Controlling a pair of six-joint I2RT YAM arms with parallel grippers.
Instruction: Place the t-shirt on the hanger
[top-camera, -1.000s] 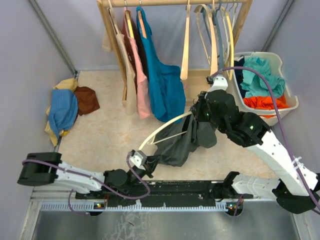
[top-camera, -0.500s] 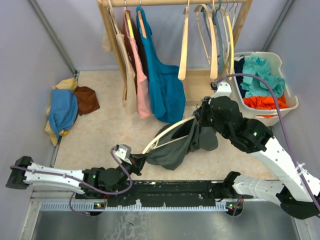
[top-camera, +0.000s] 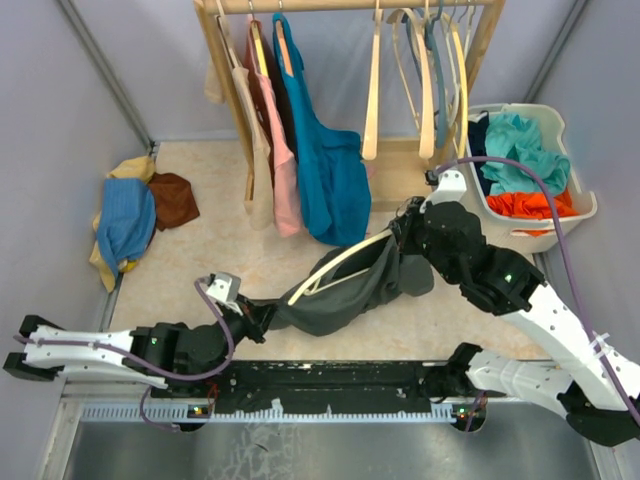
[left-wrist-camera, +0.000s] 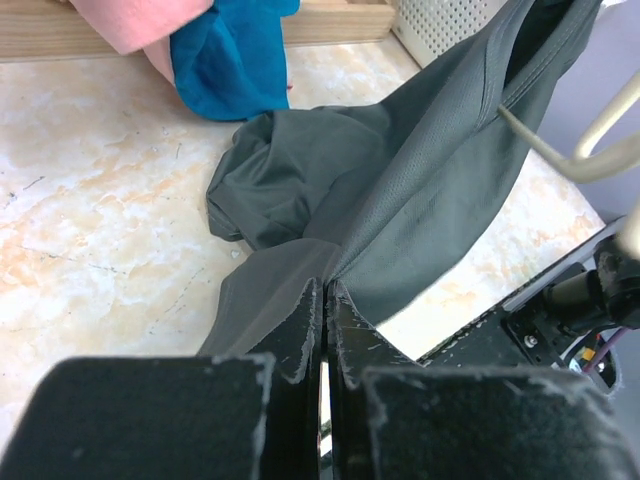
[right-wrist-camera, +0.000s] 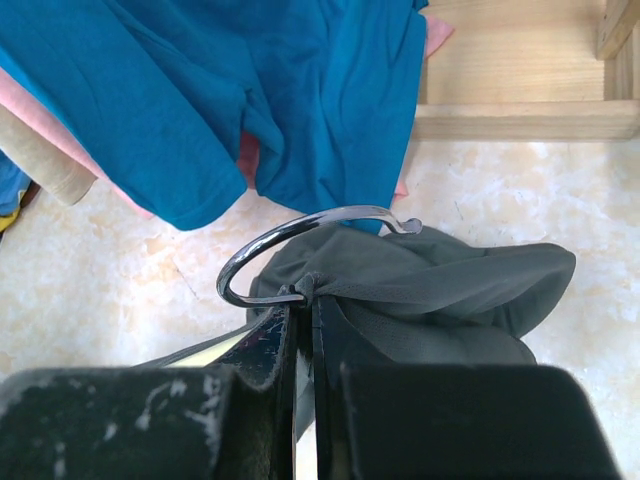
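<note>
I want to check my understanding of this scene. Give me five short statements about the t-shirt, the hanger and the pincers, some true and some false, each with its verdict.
1. The left pincer is shut on an edge of the t-shirt. True.
2. The right pincer is open and holds nothing. False: it is shut on the hanger, at the base of its hook.
3. The t-shirt hangs on the rack. False: it is stretched between the two pincers, in front of the rack.
4. A teal-blue shirt hangs on the rack. True.
5. The basket is empty. False: it holds teal and orange clothes.
</note>
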